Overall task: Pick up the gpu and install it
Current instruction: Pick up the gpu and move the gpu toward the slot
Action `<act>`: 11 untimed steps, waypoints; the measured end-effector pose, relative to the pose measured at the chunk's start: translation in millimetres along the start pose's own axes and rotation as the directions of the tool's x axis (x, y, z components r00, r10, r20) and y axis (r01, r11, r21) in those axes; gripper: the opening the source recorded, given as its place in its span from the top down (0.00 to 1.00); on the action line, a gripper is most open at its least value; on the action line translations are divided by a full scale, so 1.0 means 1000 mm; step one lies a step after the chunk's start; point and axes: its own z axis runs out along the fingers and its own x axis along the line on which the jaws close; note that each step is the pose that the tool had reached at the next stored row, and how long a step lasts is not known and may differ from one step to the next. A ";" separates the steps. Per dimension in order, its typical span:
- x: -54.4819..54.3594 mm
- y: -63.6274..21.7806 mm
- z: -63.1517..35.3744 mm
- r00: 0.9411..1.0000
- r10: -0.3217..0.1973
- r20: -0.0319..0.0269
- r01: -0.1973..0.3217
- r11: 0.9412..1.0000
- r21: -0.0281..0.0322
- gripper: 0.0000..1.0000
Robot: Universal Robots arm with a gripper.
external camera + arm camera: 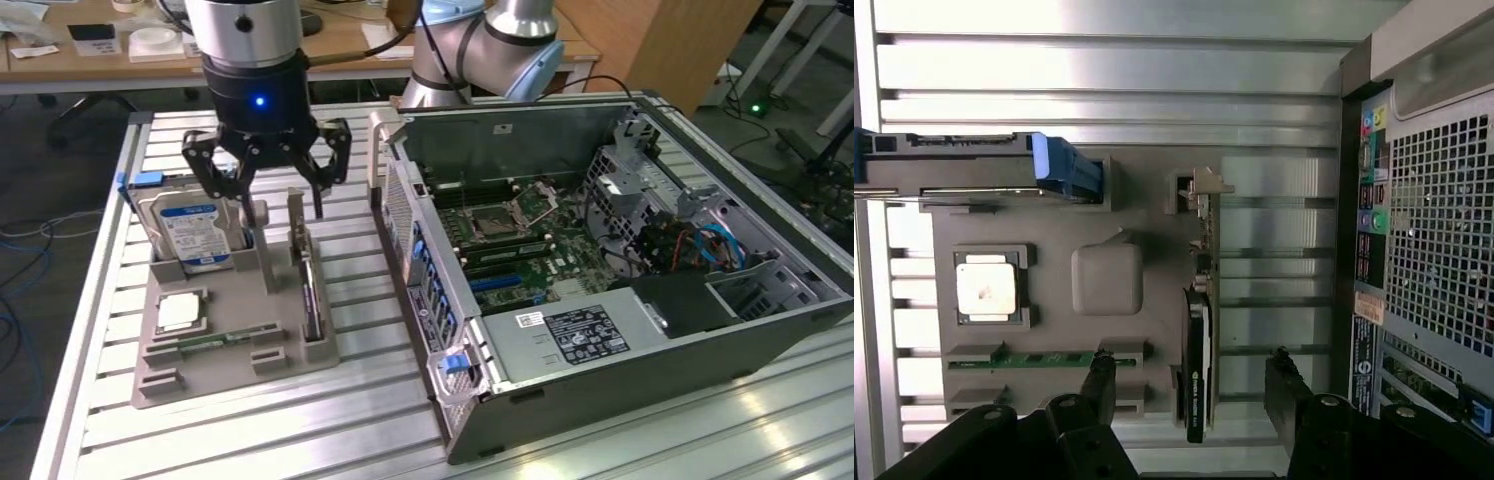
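Note:
The gpu is a thin card standing on edge in a slot of the grey holder, its pale bracket end away from the tray's front. My gripper hangs open directly above it, touching nothing. Seen from the wrist, the gpu runs between my two dark fingertips, and the gripper straddles its dark end from above. The open computer case with its motherboard lies at the exterior view's right.
The holder also carries a silver hard drive with a blue end, a processor chip and a green memory stick. All rest on a slatted aluminium table. The case's rear panel stands close beside the holder.

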 end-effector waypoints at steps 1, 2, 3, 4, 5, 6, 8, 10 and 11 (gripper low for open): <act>0.000 0.0000 0.0019 1.000 0.000 0.000 0.000 1.000 0.000 0.29; 0.000 0.0000 0.0037 1.000 0.000 0.000 0.000 1.000 0.000 0.29; 0.000 0.0000 0.0054 1.000 0.000 0.000 0.000 1.000 0.000 0.29; 0.000 0.0000 0.0073 1.000 0.000 0.000 0.000 1.000 0.000 0.29; 0.000 -0.0001 0.0092 1.000 -0.002 0.000 0.002 1.000 0.000 0.29; -0.001 -0.0002 0.0109 1.000 -0.005 0.000 0.005 1.000 0.000 0.29; -0.001 -0.0007 0.0134 1.000 -0.010 0.000 0.010 1.000 0.000 0.29; -0.001 -0.0016 0.0152 1.000 -0.012 0.000 0.012 1.000 0.000 0.29; -0.002 -0.0019 0.0160 1.000 -0.014 0.000 0.014 1.000 0.000 0.29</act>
